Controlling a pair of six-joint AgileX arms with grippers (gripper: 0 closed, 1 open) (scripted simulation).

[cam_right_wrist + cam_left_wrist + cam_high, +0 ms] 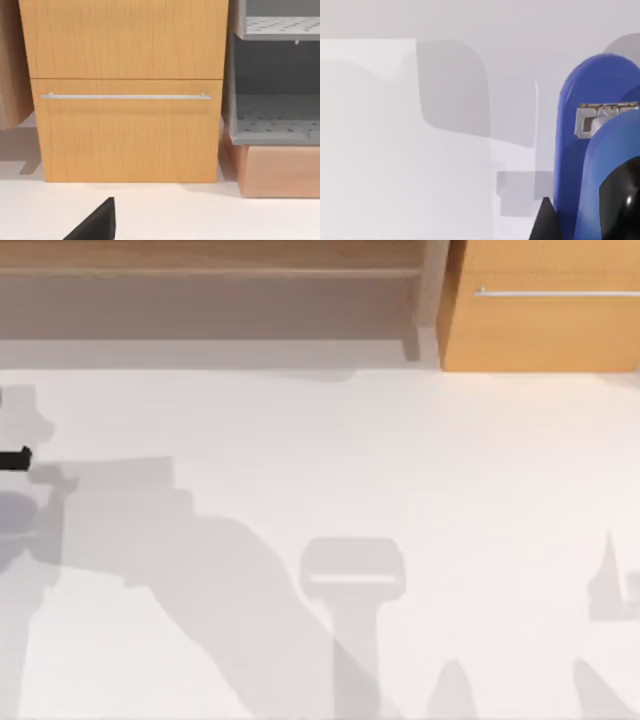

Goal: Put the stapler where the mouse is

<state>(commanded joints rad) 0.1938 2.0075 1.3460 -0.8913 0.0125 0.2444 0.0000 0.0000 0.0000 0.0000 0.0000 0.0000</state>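
Observation:
The stapler [580, 150] is a bright-blue bar with a black rounded end and a small metal plate, seen very close in the left wrist view. It hangs above the white table. My left gripper [592, 215] is shut on it, and one black fingertip [546, 224] shows beside the blue body. In the top view a black piece of my left arm [15, 460] sits at the table's far left edge. A black part of my right gripper [95, 224] faces the wooden cabinet. The mouse is out of view.
A wooden drawer cabinet [545, 310] with a metal handle [125, 96] stands at the back right. Beside it is a grey perforated shelf unit [275, 115]. A low shelf [200, 300] runs along the back. Arm shadows lie across the white table [350, 440].

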